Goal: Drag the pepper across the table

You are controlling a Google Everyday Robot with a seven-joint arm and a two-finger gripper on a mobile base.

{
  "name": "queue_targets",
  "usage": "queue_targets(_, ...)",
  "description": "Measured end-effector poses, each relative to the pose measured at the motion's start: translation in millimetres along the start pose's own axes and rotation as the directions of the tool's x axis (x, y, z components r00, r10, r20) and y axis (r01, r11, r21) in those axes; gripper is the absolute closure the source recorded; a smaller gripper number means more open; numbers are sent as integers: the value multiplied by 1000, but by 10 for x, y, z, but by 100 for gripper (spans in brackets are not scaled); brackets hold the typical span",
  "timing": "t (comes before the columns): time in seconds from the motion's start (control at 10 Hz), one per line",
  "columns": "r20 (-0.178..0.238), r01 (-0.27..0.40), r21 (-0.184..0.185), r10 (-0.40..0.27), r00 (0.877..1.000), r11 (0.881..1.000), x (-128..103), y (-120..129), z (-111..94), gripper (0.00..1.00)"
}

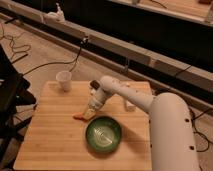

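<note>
The small orange-red pepper [79, 118] lies on the light-wood table [55, 140], left of the green bowl [103, 134]. My gripper [89, 114] is down at the table surface, right at the pepper's right end, at the bowl's upper-left rim. The white arm [125, 95] reaches in from the right.
A white cup [64, 80] stands at the table's back left. A small white object [129, 105] sits behind the arm at the right. A dark bench [130, 30] runs along the back. Cables [30, 65] lie on the floor to the left.
</note>
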Motion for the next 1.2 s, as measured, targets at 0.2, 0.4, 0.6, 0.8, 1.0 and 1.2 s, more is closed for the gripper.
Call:
queue_targets(0.2, -28, -37, 3, 37, 999, 999, 168, 0, -96, 100)
queue_targets(0.4, -72, -85, 0, 85, 994, 996, 380, 19, -180, 100)
queue_targets(0.6, -102, -123, 3, 122, 987, 992, 533, 43, -248, 100)
queue_targets(0.8, -125, -180, 25, 182, 975, 983, 762, 44, -398, 100)
queue_targets(1.0, -145, -224, 51, 230, 962, 973, 966, 29, -584, 100)
queue_targets(1.2, -166, -266, 80, 276, 947, 961, 1174, 25, -784, 100)
